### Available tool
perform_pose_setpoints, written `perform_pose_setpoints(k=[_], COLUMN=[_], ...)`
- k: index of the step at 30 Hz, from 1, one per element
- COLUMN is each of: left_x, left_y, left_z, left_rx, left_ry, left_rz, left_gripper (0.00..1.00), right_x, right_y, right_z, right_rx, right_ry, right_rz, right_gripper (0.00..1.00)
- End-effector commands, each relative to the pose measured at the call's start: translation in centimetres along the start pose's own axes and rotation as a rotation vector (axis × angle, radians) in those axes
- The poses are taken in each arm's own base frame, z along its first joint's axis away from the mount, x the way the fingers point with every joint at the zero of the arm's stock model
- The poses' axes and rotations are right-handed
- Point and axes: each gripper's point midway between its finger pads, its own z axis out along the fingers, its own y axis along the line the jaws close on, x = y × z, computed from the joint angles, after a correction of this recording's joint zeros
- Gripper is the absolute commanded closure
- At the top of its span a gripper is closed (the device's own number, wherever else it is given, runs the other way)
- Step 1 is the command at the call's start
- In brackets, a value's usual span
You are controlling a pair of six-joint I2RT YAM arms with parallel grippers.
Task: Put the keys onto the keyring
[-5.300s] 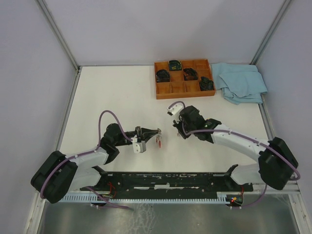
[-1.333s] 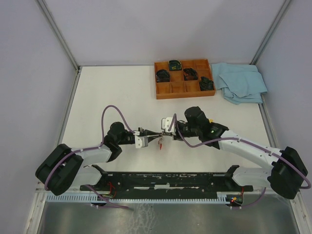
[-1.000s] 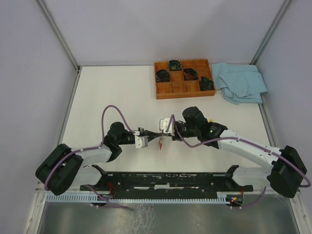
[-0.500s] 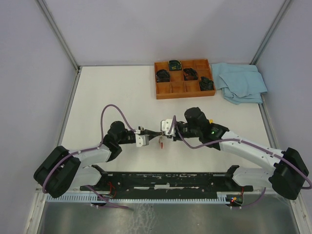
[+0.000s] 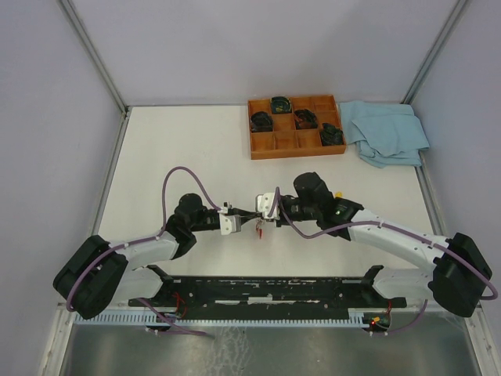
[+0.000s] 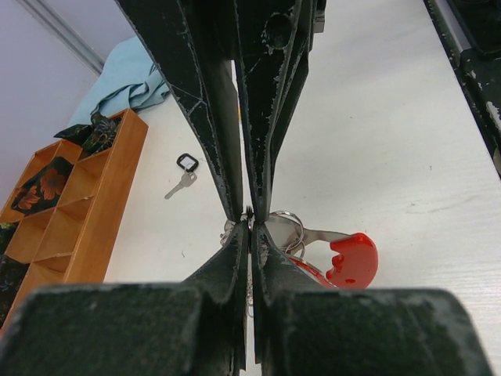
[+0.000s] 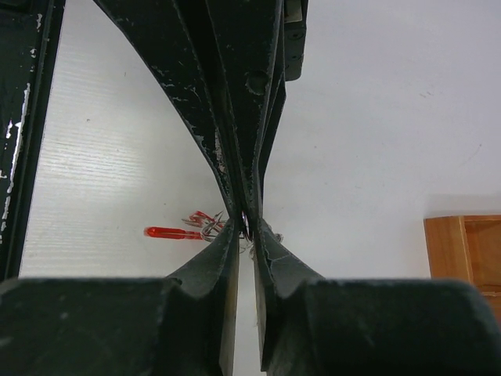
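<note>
1. The left end effector (image 6: 250, 232) is pointing rightward over the near middle of the worktop (image 5: 180, 149). Its jaws are pressing fully together on the thin silver loop of the keyring (image 6: 293, 231).
2. The keyring is sitting right at those fingertips, just to their right in the left wrist view, with its curved red band (image 6: 309, 272) showing below the loop.
3. The red-capped key (image 6: 352, 259) is sticking out from the loop, cap farthest from the fingertips. I cannot tell whether it is threaded on.
4. The right end effector (image 7: 246, 227) is pointing leftward and meeting the left one tip to tip at the loop. Its jaws are standing a narrow slit apart, and I cannot tell whether they are gripping anything.
5. A plain silver key (image 6: 178, 186) with a black loop (image 6: 187, 162) is lying on the worktop well apart, between the end effectors and the wooden tray (image 5: 296, 125) at the far side.
6. A blue cloth (image 5: 387, 131) is lying just right of the tray.
</note>
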Motion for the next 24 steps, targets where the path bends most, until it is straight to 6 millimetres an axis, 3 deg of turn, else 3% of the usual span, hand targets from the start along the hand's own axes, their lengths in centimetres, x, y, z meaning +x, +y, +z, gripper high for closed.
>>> perform_pose_setpoints(k=[1, 6, 17, 24], left_x=[-2.0, -1.9, -1.5, -1.0], left_y=[1.5, 1.5, 1.5, 1.4], left_z=[0.4, 0.4, 0.3, 0.3], left_rx=[-0.026, -0.029, -0.045, -0.049], left_ry=[-0.043, -0.04, -0.032, -0.023], left_rz=[0.054, 0.052, 0.044, 0.025], left_gripper=[0.97, 0.96, 0.84, 0.81], right_x=[-0.4, -0.1, -1.2, -1.5], right_y=[-0.4, -0.4, -0.3, -0.3], right_z=[0.1, -0.3, -0.6, -0.8], right_rx=[0.016, 0.035, 0.061, 0.066], right_ry=[-0.008, 0.006, -0.07, -0.098], right_rz=[-0.03, -0.012, 0.022, 0.03], right_gripper=[0.84, 0.99, 0.99, 0.99])
